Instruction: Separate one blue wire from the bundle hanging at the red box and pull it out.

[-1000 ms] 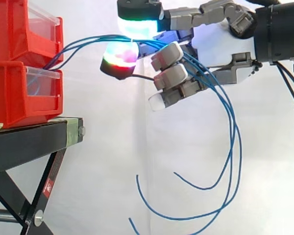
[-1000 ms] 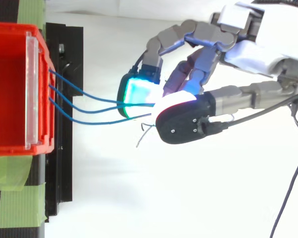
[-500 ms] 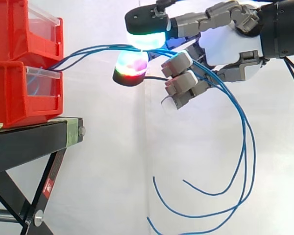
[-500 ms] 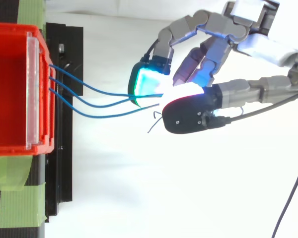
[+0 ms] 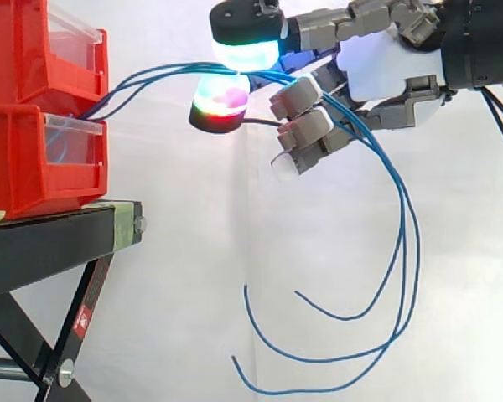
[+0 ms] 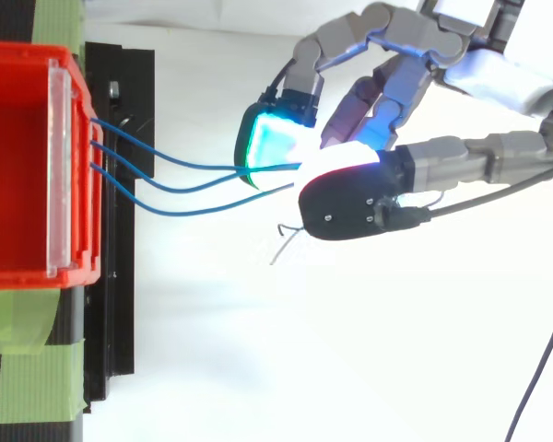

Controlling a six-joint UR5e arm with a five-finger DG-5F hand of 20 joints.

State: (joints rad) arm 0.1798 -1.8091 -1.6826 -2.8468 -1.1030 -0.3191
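Three blue wires (image 5: 151, 77) leave the gap between the two stacked red bins (image 5: 25, 159) and rise to my hand (image 5: 386, 71). There they run between a cyan-glowing fingertip (image 5: 245, 52) above and a red-green one (image 5: 220, 102) below, which pinch them together. Past the pinch the wires drape over the curled fingers and hang in long loops, with the free ends (image 5: 247, 293) low in the air. From above, the wires (image 6: 184, 184) fan out of the bin's front (image 6: 74, 157) and converge at the pinch under the hand (image 6: 484, 74).
The bins stand on a black stand (image 5: 50, 243) whose leg slants down at the lower left. Green tape (image 6: 28, 387) lies on the stand beside the bin. A white curtain hangs behind everything.
The hand moved right and slightly up away from the bin, then eased back a little left. The hanging wire loops swung right and back again. The pinch stayed closed.
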